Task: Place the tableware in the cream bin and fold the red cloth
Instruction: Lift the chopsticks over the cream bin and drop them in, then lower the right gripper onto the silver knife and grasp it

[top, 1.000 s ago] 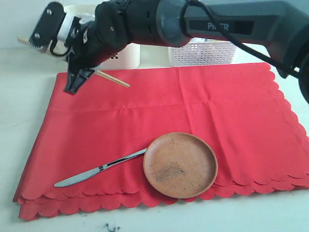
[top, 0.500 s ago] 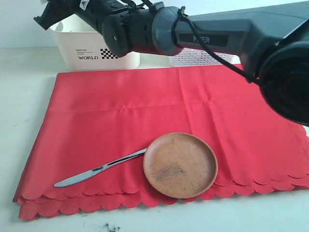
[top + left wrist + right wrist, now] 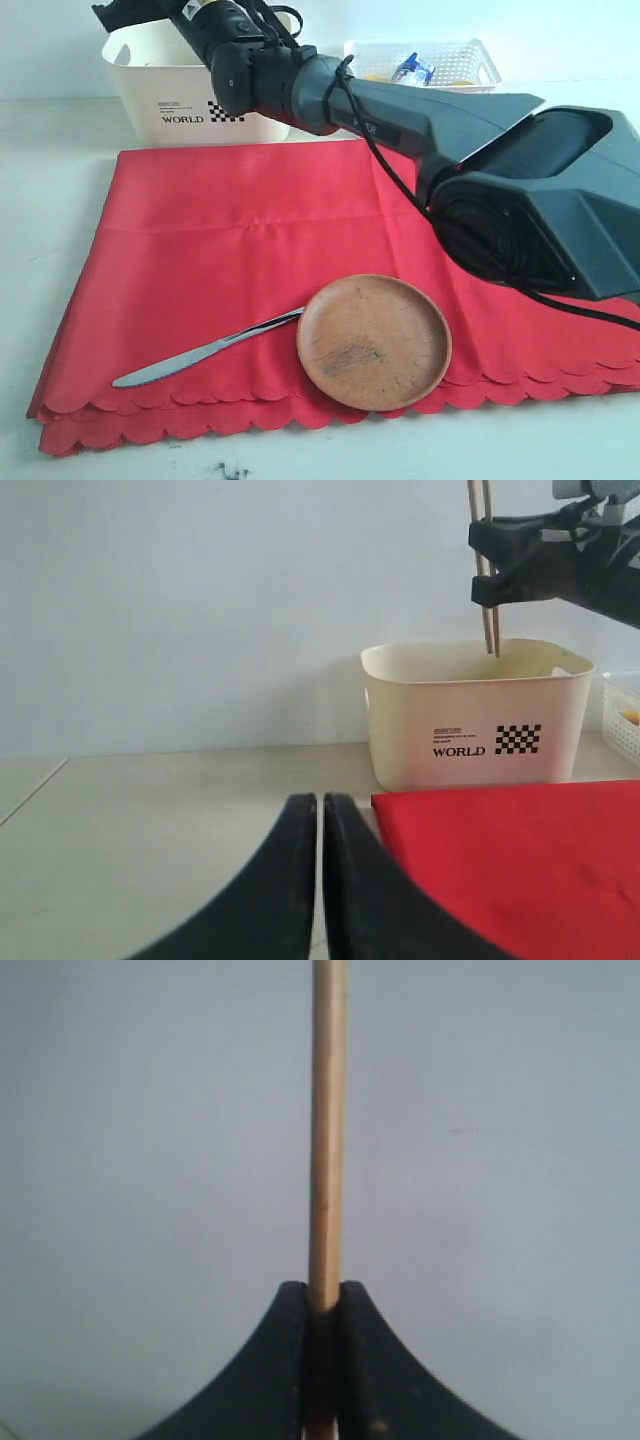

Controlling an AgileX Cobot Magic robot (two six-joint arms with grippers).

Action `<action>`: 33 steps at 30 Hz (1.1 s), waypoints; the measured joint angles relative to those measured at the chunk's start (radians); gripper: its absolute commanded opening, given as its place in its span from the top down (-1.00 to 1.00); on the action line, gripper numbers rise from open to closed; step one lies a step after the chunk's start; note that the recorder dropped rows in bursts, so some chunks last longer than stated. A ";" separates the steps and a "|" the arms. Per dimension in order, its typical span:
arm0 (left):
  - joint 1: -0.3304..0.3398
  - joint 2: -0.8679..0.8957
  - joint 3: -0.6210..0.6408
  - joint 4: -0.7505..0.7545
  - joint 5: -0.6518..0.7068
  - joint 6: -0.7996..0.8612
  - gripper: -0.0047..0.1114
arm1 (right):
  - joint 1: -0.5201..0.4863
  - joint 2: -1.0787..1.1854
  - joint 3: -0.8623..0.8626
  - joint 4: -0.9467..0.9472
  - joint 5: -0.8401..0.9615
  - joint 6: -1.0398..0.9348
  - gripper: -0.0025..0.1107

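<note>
Right fingers [image 3: 298,1305] clenched on the wooden chopsticks [image 3: 485,570], held upright over the cream bin [image 3: 180,95], lower tips at its open top. Left fingers [image 3: 314,820] pressed together, grasping nothing, well above the bench [image 3: 60,200] to the left of the red cloth. Red cloth [image 3: 300,230] lies flat on the bench in front of the bin, with the silver knife [image 3: 200,352] and brown plate [image 3: 373,341] on its front part, knife handle tip touching the plate rim; white lattice basket [image 3: 420,60] sits just beside the bin.
</note>
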 measured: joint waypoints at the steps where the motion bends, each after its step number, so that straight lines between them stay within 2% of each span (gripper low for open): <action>1: 0.000 0.000 0.000 0.000 0.000 0.000 0.83 | -0.004 0.013 -0.020 0.018 0.011 0.000 0.96; 5: 0.000 0.000 0.000 0.000 0.000 0.000 0.83 | -0.026 0.042 -0.072 0.084 0.060 -0.001 0.80; 7: 0.000 0.000 0.000 0.000 0.000 0.000 0.83 | -0.037 0.053 -0.085 0.098 0.081 -0.020 0.64; 12: 0.000 0.000 0.000 0.000 0.000 0.000 0.83 | -0.046 0.071 -0.102 0.105 0.124 -0.041 0.09; 17: 0.000 0.000 0.000 0.000 0.000 0.000 0.83 | -0.046 0.075 -0.102 0.108 0.148 -0.037 -0.18; 22: 0.000 0.000 0.000 0.000 0.000 0.000 0.83 | -0.046 0.059 -0.104 0.120 0.254 0.076 -0.19; 25: 0.000 0.000 0.000 0.000 0.000 0.000 0.83 | -0.046 0.023 -0.104 0.124 0.425 0.141 -0.14; 26: 0.000 0.000 0.000 0.000 0.000 0.000 0.83 | -0.046 -0.012 -0.104 0.124 0.533 0.156 -0.11; 33: 0.000 0.000 0.000 0.000 0.000 0.000 0.83 | -0.044 -0.146 -0.104 0.107 0.889 0.137 0.55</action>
